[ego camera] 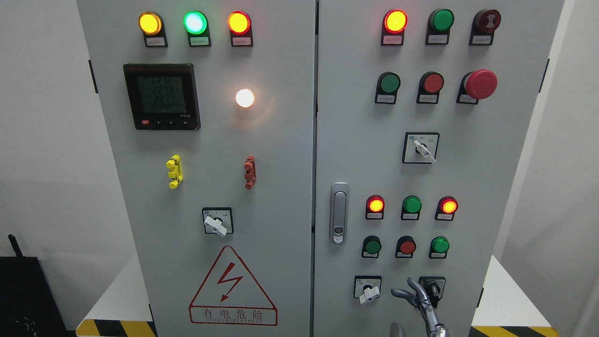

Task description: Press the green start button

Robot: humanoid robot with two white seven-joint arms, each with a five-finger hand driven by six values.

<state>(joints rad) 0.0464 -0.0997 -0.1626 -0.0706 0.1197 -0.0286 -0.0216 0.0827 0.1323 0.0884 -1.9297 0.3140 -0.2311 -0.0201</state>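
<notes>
The grey control cabinet has two doors. The right door (pixel 468 187) carries green push buttons: one in the upper row (pixel 390 83) and two in the lower row, at left (pixel 373 245) and at right (pixel 440 245). A red button (pixel 407 246) sits between the lower two. My right hand (pixel 414 297) rises from the bottom edge, below the lower button row and just left of a black rotary switch (pixel 433 286). Its fingers (pixel 414 284) are spread and hold nothing. It touches no button. My left hand is out of view.
A red mushroom emergency stop (pixel 481 84) stands out at the upper right. White-handled selector switches sit on the right door, upper (pixel 423 150) and lower (pixel 368 292). The door latch (pixel 339 213) is at the seam. The left door has a meter (pixel 162 96) and lit lamps.
</notes>
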